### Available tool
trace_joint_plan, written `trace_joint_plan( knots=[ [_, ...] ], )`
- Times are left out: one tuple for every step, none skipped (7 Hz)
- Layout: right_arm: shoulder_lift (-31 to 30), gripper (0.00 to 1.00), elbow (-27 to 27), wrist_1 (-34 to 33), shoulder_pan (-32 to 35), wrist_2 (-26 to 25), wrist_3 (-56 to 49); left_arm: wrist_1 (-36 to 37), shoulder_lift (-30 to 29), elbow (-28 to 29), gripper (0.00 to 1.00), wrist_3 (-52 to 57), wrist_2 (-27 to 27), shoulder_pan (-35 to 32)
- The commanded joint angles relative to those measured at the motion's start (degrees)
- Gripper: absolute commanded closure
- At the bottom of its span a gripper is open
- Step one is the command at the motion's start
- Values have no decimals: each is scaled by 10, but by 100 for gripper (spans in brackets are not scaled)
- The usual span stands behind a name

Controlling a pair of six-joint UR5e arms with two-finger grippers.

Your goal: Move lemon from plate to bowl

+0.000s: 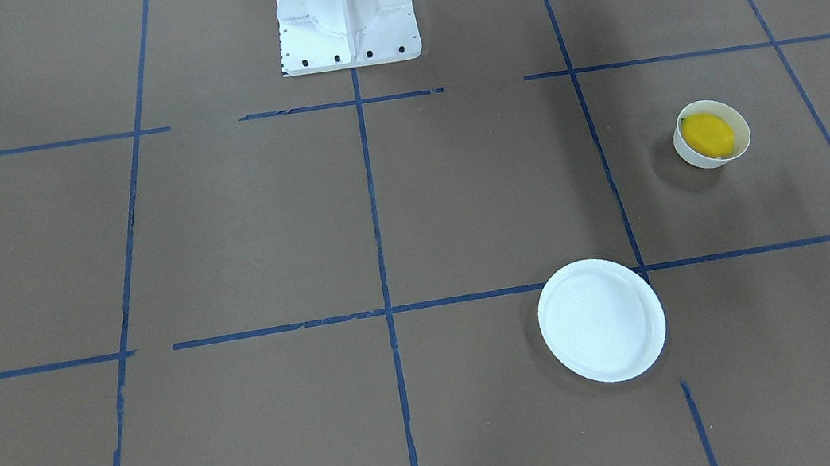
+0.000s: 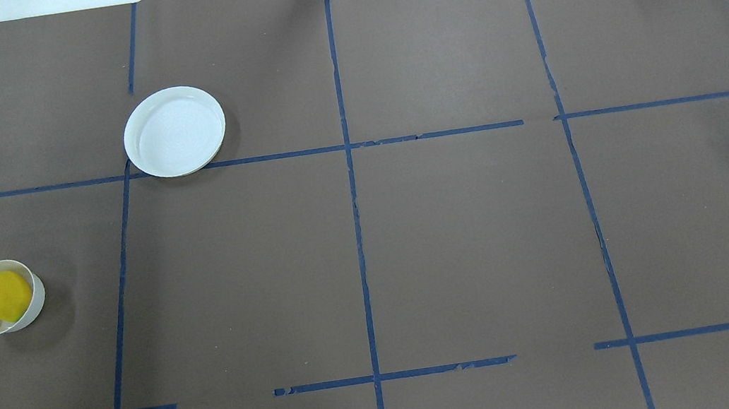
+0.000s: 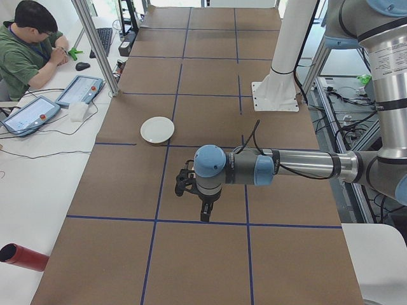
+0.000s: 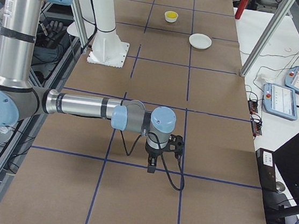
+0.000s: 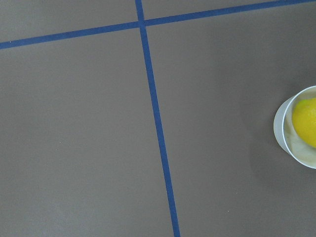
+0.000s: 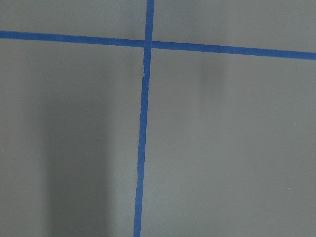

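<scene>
The yellow lemon (image 1: pixel 707 134) lies inside the small deep white bowl (image 1: pixel 693 154) on the robot's left side of the table. It also shows in the overhead view (image 2: pixel 6 295) and at the right edge of the left wrist view (image 5: pixel 307 121). The flat white plate (image 1: pixel 601 319) is bare and stands apart from the bowl, farther from the robot (image 2: pixel 174 130). My left gripper (image 3: pixel 203 213) hangs above the brown table, empty but seen only from the side, so I cannot tell whether it is open or closed. My right gripper (image 4: pixel 151 166) is empty and also shows only from the side.
The white robot pedestal (image 1: pixel 346 13) stands at the table's near-robot edge. Blue tape lines (image 2: pixel 358 234) grid the brown surface. An operator (image 3: pixel 28 44) sits at a side table with tablets (image 3: pixel 79 90). A red cylinder (image 3: pixel 22 257) lies beyond the table's end.
</scene>
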Motion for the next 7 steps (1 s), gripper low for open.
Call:
trace_joint_plan(
  knots=[
    [0,0,0,0,0,0,0,0,-4,0,0,0,1,0],
    [1,0,0,0,0,0,0,-1,-6,0,0,0,1,0],
    [0,0,0,0,0,0,0,-1,-6,0,0,0,1,0],
    [0,0,0,0,0,0,0,-1,-9,0,0,-1,1,0],
    [0,0,0,0,0,0,0,0,-9,0,0,-1,1,0],
    [0,0,0,0,0,0,0,0,-9,0,0,-1,1,0],
    [0,0,0,0,0,0,0,0,-10,1,0,-1,1,0]
  ],
)
